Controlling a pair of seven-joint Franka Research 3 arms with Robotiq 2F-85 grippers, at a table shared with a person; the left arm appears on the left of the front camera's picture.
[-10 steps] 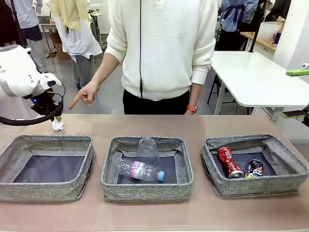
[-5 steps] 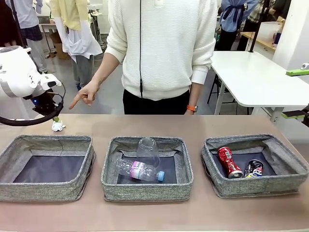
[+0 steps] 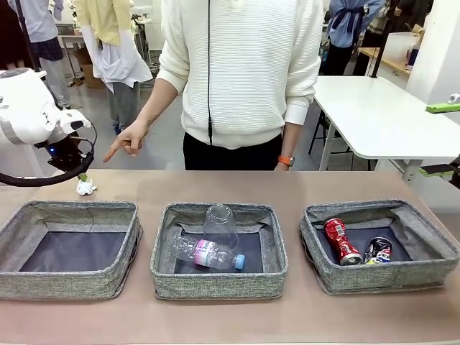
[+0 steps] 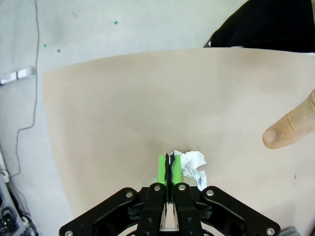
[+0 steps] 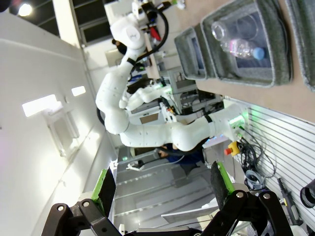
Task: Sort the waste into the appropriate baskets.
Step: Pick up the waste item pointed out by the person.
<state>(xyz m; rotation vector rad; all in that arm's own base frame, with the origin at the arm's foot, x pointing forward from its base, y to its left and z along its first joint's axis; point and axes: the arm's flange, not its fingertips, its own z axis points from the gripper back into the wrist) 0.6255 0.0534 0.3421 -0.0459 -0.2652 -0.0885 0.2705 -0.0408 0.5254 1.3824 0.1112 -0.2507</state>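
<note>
Item: crumpled white paper wad (image 4: 193, 166), the one piece of waste not yet binned. Location: on the bare tabletop (image 3: 215, 183) near its far left corner, behind the left basket (image 3: 72, 248). In the left wrist view it lies just beside the green pads (image 4: 163, 169), touching or nearly touching one of them.

Handling: judged very light, soft and compressible; not fragile, not slippery. It should crush rather than resist, and a thin fold may tear or slip free. Best hold: across the bulk of the wad, not on a loose corner.

Left pincer (image 4: 169, 169): fully closed, pad against pad. A sliver of white shows at the tips, but whether any paper is caught there cannot be told; the body of the wad sits outside the pads. Judged a poor hold at best.

Right pincer (image 5: 160, 189): wide open, empty, off past the right edge of the tabletop.

Person's hand (image 3: 128, 141): at the far edge, index finger pointing down toward the wad.

Other stock: middle basket (image 3: 219, 284) holds a clear plastic cup (image 3: 220, 223) and a clear bottle with pink label and blue cap (image 3: 208, 253). Right basket (image 3: 381, 277) holds a red soda can (image 3: 341, 241) and a dark crushed can (image 3: 378, 250). The left basket is likely the wad's destination.
</note>
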